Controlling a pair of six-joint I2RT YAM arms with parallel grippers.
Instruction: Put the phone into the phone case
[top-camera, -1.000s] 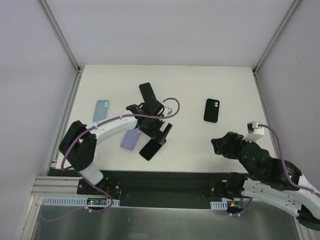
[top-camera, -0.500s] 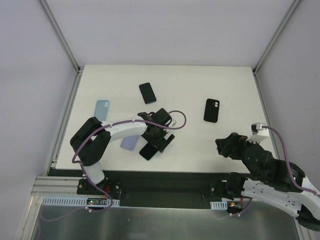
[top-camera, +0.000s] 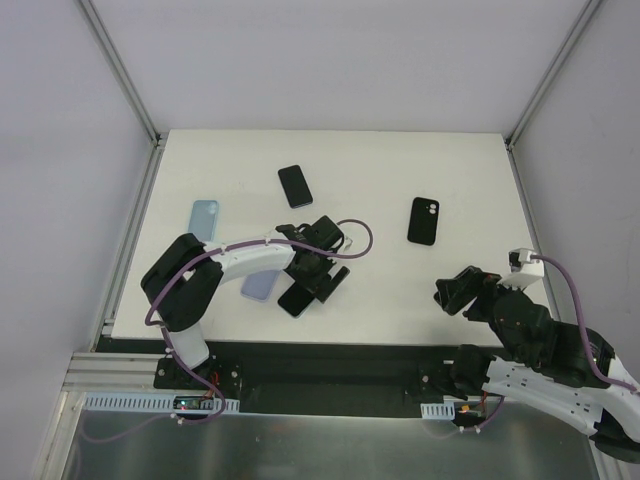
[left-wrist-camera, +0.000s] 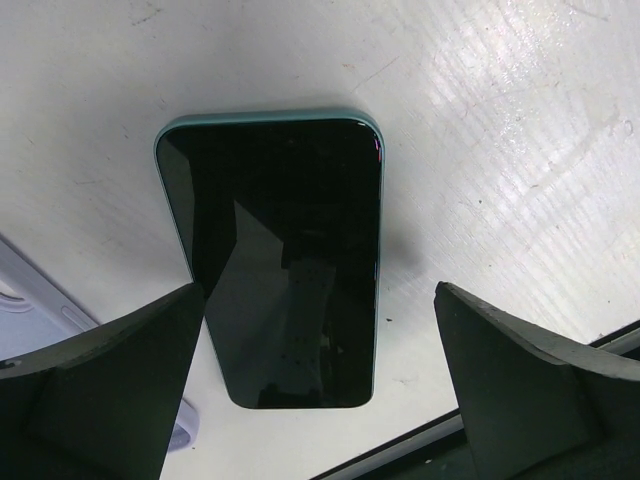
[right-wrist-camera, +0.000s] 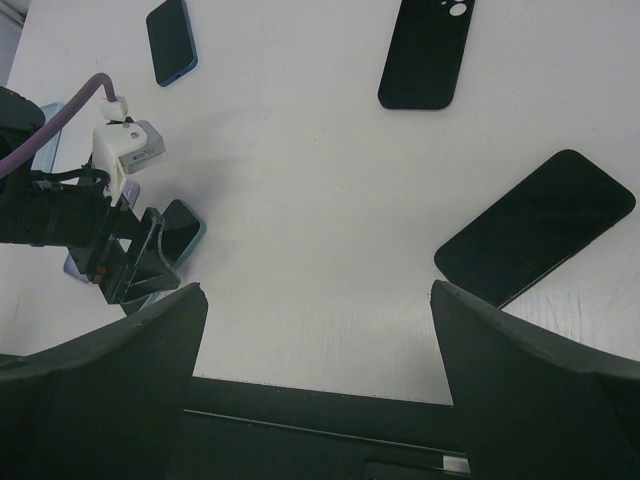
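A black phone with a teal rim (left-wrist-camera: 275, 260) lies screen up near the table's front edge; it also shows in the top view (top-camera: 293, 300) and in the right wrist view (right-wrist-camera: 182, 232). My left gripper (left-wrist-camera: 318, 292) hangs open right above it, one finger on each side, not touching; in the top view it (top-camera: 312, 280) covers part of the phone. A lavender case (top-camera: 258, 287) lies just left of the phone. My right gripper (right-wrist-camera: 318, 290) is open and empty above the front right of the table (top-camera: 452, 292).
A light blue case (top-camera: 204, 220) lies at the left. A dark phone (top-camera: 295, 186) lies at the back middle. A black case with a camera cutout (top-camera: 424, 220) lies at the right. Another black phone (right-wrist-camera: 535, 228) lies near my right arm. The front edge (right-wrist-camera: 330, 385) is close.
My left gripper has moved almost straight down over the teal-rimmed phone. My right arm has drawn back slightly to the near right.
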